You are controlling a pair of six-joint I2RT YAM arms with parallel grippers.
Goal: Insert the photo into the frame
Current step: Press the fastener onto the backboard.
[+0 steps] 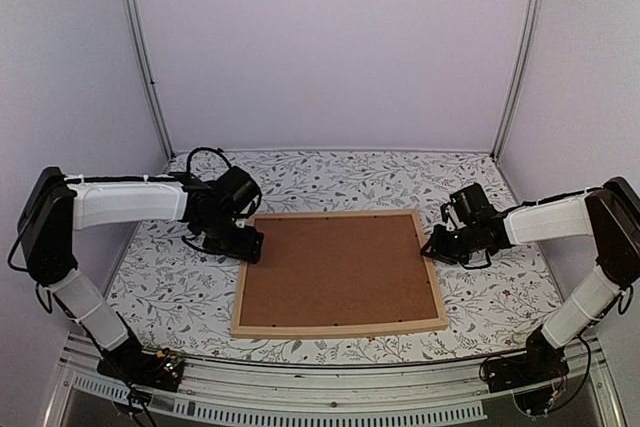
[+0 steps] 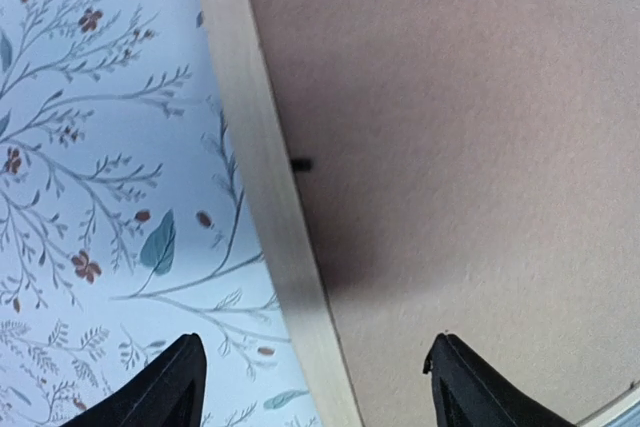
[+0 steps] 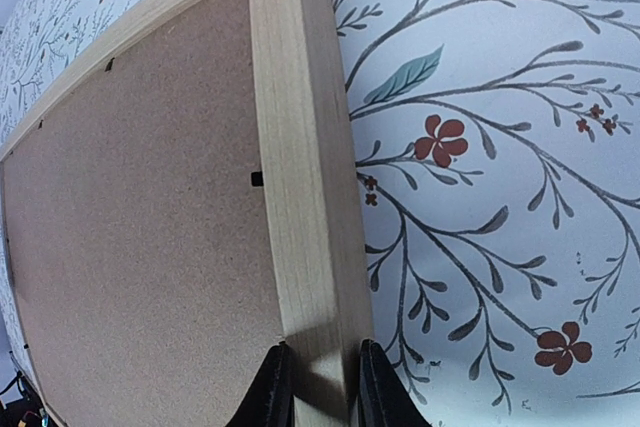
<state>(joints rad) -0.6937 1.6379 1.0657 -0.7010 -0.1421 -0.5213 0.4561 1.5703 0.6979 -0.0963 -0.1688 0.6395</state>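
1. The left claw (image 1: 245, 245) hangs over the frame's left bar near the far left corner; its jaws stand wide, one finger above the table (image 1: 150, 287) and the other above the board; it holds nothing.
2. The frame (image 1: 340, 328) lies flat, back upward, in the middle of the table; its bars are thin, square-edged, pale natural wood with a matt grain; I judge it light and stiff along each bar, yet likely to twist if raised by one corner; a narrow pinch across a bar looks the soundest hold.
3. A plain brown backing board (image 1: 335, 267) fills the opening; dull, fibrous, flat; probably thin and a little bendy; small dark tabs (image 2: 300, 164) at the bar's inner edge seem to retain it, so it may not lift freely.
4. The photo is not to be seen in any view; whether it lies beneath the board I cannot tell; a large print would likely be floppy, easily creased and marked, best taken by its edges.
5. The right claw (image 3: 320, 347) is nearly closed and pinches the frame's right bar toward its far end; one finger sits on the outer side, the other on the inner side beside the board.
6. The table's cover is white with grey branches, teal leaves and red flowers; it looks smooth, so the frame may slide under a sideways push.
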